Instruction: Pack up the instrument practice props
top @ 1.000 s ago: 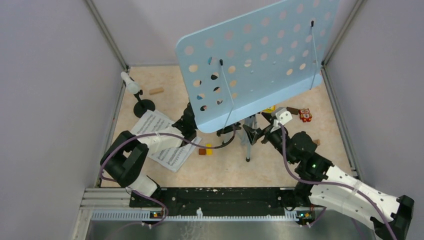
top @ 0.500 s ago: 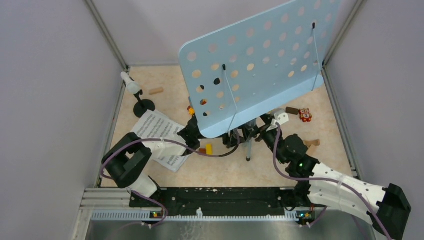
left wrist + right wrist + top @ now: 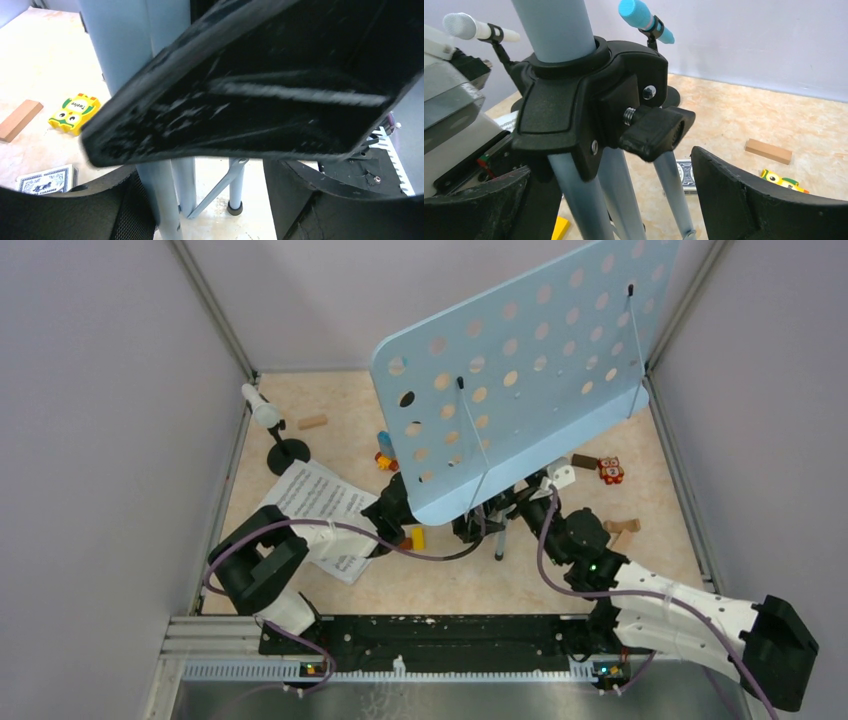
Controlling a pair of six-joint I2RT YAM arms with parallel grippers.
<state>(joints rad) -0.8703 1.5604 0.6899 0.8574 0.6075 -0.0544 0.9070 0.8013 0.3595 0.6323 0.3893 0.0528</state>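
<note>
Tabletop (image 3: 340, 400) – beige, walls (image 3: 100, 440) grey | music rack (image 3: 520, 370) standing | left jaws, right jaws – open astride its legs (image 3: 574, 200)

The yellow owl-faced block (image 3: 75, 114) on the tabletop (image 3: 45, 60) carries the word "twelve" near its top edge. The card deck (image 3: 47, 180) nearby has printing too blurred to read. The staves on the sheet-music pages (image 3: 320, 502) are too small to make out.

left arm (image 3: 268, 568): black joint housings, white link shells, at left end of base rail (image 3: 430, 635) | right arm (image 3: 680, 612): same black and white, green light on one joint, at rail's right end | cables (image 3: 541, 540): purple, looped along both | fingers (image 3: 749, 200): matte black, grainy
</note>
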